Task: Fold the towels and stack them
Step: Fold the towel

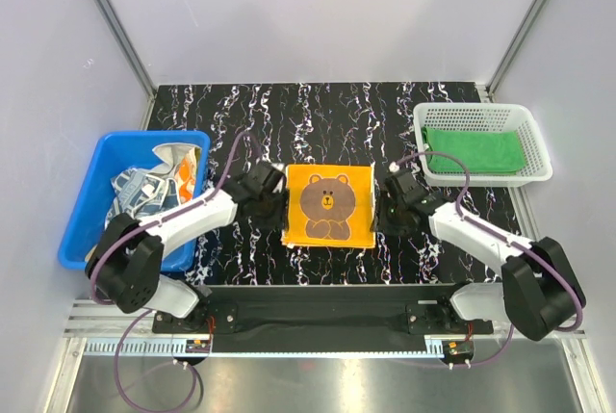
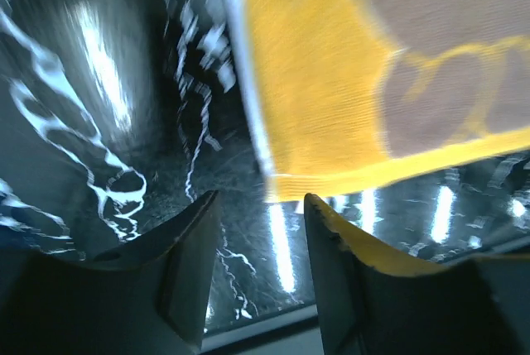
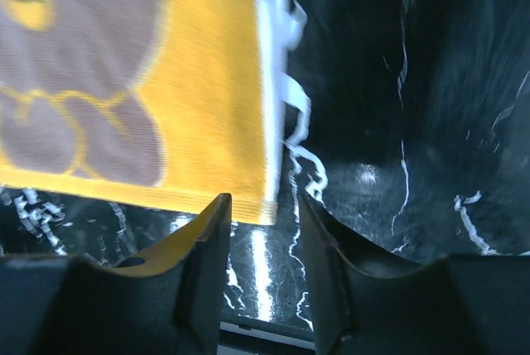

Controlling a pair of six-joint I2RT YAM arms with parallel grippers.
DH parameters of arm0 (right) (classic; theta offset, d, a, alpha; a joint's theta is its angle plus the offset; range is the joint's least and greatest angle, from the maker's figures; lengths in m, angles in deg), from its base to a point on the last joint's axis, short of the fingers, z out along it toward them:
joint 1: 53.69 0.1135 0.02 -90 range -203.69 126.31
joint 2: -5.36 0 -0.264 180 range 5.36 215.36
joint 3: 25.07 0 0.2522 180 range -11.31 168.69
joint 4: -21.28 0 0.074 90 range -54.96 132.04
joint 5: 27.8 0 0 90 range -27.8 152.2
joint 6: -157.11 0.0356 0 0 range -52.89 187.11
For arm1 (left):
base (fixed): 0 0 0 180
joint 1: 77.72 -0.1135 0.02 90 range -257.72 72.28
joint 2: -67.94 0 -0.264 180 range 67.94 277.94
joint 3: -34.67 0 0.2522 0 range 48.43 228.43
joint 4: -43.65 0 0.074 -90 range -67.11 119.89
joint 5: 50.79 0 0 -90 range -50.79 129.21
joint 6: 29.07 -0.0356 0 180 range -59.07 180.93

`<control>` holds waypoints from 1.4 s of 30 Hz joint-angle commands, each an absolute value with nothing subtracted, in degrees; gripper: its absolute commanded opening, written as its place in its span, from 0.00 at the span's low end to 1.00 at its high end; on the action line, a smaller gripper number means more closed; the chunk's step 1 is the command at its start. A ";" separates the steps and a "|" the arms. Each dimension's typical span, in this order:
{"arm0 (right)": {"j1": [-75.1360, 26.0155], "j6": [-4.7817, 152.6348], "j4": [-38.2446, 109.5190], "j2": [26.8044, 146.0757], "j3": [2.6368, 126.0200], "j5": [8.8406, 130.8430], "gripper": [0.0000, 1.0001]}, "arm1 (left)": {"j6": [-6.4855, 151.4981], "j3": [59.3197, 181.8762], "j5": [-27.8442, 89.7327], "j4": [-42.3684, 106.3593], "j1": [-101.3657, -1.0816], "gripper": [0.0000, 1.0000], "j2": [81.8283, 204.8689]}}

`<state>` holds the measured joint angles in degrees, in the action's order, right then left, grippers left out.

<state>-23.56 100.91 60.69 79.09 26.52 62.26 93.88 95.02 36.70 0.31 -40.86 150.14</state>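
A square orange-yellow towel [image 1: 328,205] with a brown bear on it lies flat and spread out in the middle of the black bench [image 1: 241,115] with white streaks. It is not folded. The left tool [image 1: 265,196] sits just beside the left edge of the orange-yellow towel. The right tool [image 1: 390,203] sits just beside its right edge. Both are down low over the bench.

In the left wrist view, the left tool [image 2: 261,202] is open a little way. Its two dark fingers [image 2: 186,264] stand apart, and only the bench shows between them. The near left corner of the orange-yellow towel [image 2: 315,82] lies just past the tips. This tool has hold of nothing.

In the right wrist view, the right tool [image 3: 263,199] is open by a small gap too. The near right corner of the orange-yellow towel [image 3: 207,82] lies right at the gap between the tips. The fingers [image 3: 195,272] are not squeezed onto it. I cannot tell if they touch it.

A blue plastic bin [image 1: 82,201] stands on the left side of the bench. Some crumpled towels [image 1: 144,190] lie in a heap inside it, white with navy marks and a bit of orange. A white mesh basket [image 1: 531,134] stands on the far right side. A plain green towel [image 1: 474,151] lies flat inside it.
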 commanded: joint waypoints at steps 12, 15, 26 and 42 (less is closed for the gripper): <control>-39.53 62.74 70.53 103.95 66.10 89.44 0.61 | 64.37 131.20 17.43 0.36 -55.57 0.51 168.12; -42.25 58.24 76.16 112.13 74.54 93.48 0.66 | 61.28 133.59 15.13 0.54 -56.71 0.51 172.51; -45.69 47.43 91.01 133.75 97.13 96.74 0.60 | 51.97 142.82 14.15 -6.05 -59.18 0.51 188.00; -45.69 38.91 97.53 144.31 106.20 102.81 0.37 | 46.69 149.50 14.51 -11.85 -59.62 0.45 196.00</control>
